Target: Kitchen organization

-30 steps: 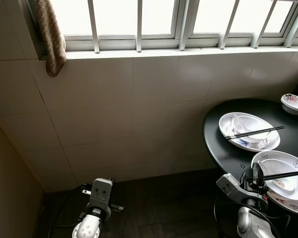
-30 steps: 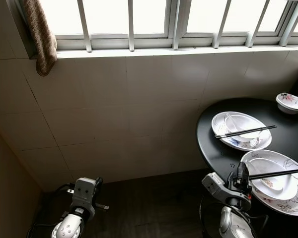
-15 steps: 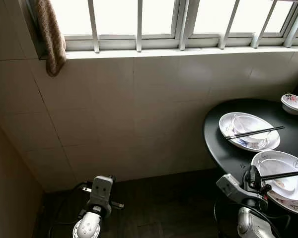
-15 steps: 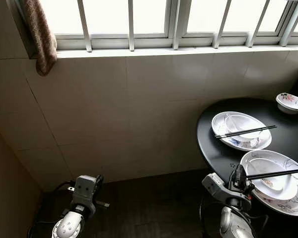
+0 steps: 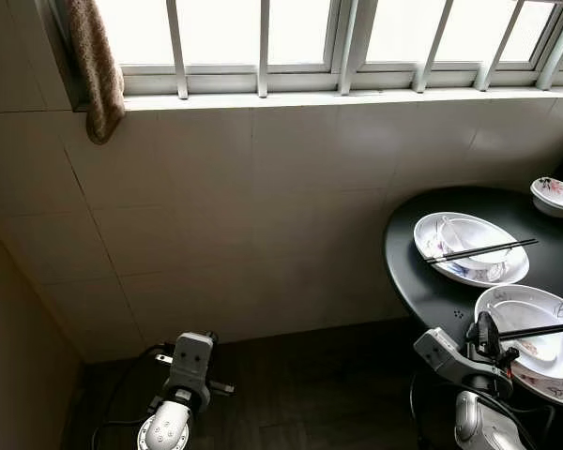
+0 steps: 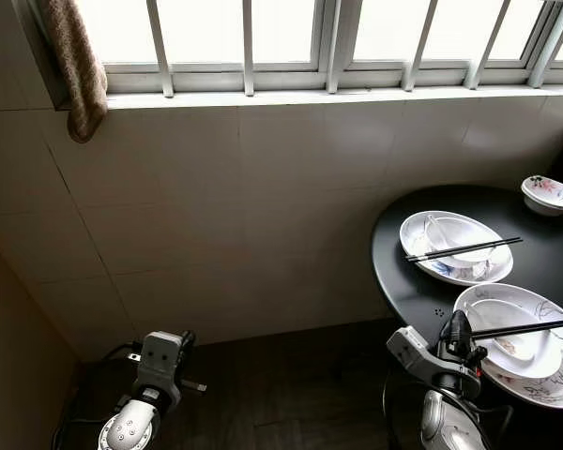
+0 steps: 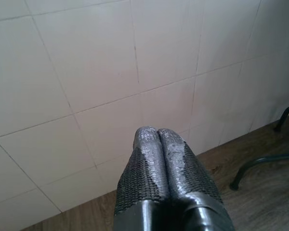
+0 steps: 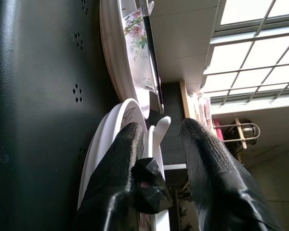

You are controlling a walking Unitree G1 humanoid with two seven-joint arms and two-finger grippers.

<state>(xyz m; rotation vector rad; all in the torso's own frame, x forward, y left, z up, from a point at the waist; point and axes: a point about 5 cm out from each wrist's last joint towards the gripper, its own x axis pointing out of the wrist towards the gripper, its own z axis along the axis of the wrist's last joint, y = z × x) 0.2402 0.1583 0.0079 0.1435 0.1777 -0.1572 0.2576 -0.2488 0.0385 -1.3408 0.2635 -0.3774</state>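
Table: round black table (image 5: 427,281) against the tiled wall, under the window.
Near plate: white floral plate (image 5: 507,305) holding a bowl with chopsticks (image 5: 540,329) across it, at the table's near edge.
Right gripper (image 8: 159,139): fingers parted, straddling the near plate's rim.
Left gripper (image 7: 158,139): fingers pressed together, empty, low by the wall.

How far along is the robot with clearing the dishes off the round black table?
Nothing looks cleared yet. The near plate, the far plate, each with a bowl and chopsticks, and the small bowl all sit on the table. The right hand is open at the near plate's rim, one finger either side. The left hand hangs shut by the wall. All the dishes are left.
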